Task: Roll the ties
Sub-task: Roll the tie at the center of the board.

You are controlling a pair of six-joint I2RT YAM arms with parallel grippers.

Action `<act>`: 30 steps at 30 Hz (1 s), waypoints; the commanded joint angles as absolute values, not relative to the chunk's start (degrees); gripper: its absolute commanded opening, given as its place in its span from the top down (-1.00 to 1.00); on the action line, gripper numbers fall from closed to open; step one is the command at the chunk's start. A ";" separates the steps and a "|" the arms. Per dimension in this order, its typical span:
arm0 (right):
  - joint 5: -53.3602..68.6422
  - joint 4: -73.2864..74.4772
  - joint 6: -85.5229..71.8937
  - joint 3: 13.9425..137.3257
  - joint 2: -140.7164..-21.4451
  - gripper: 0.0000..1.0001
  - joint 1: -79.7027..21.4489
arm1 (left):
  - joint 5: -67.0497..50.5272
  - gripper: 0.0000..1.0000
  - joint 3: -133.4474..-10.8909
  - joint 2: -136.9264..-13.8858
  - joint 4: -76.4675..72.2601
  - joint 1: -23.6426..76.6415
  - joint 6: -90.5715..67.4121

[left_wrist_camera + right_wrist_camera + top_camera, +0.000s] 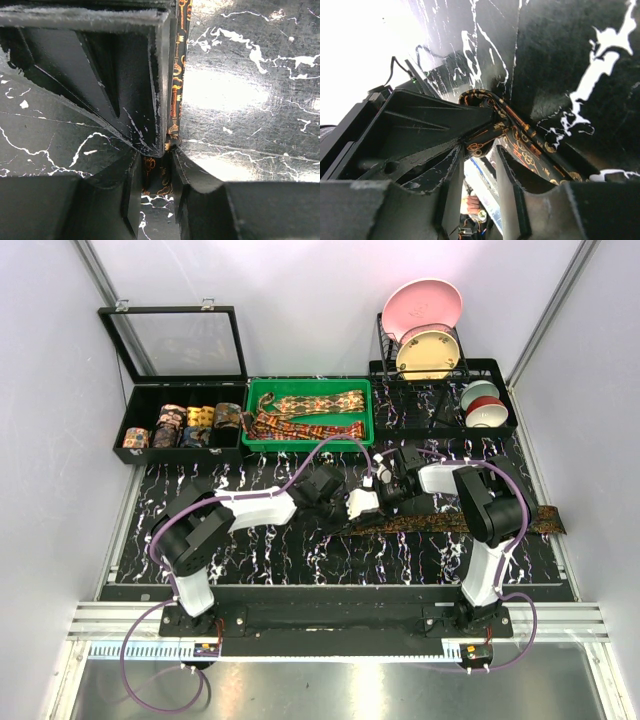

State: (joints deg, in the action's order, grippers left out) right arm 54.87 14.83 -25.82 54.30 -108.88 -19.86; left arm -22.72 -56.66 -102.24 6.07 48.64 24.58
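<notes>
A dark tie (500,520) with a gold and orange pattern lies across the black marbled table, running right from the middle. My left gripper (350,516) meets my right gripper (385,494) at its left end. In the left wrist view the tie's end (156,176) fills the gap between the left gripper's (156,158) jaws, and the rest of the tie (175,90) runs away along the right gripper's finger. In the right wrist view the tie (525,150) curls into a small fold at the right gripper's (479,150) tips, whose jaws stand apart with light showing between them.
A green tray (258,410) at the back holds more patterned ties (310,402). Left of it an open black box (132,415) holds several rolled ties (185,425). At the back right stand a dish rack with plates (425,330) and stacked bowls (482,405).
</notes>
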 commanded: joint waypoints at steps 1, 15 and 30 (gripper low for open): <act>56.25 10.55 -26.45 54.32 -110.48 0.30 -20.57 | -21.88 0.40 -56.42 -105.64 10.81 48.16 24.43; 50.46 17.74 -22.15 56.16 -111.53 1.00 -20.57 | -26.10 -0.16 -56.08 -101.35 8.01 46.50 23.12; 43.07 23.64 -19.60 58.71 -111.62 1.00 -19.34 | -38.58 -0.70 -49.57 -95.88 -3.35 42.80 25.57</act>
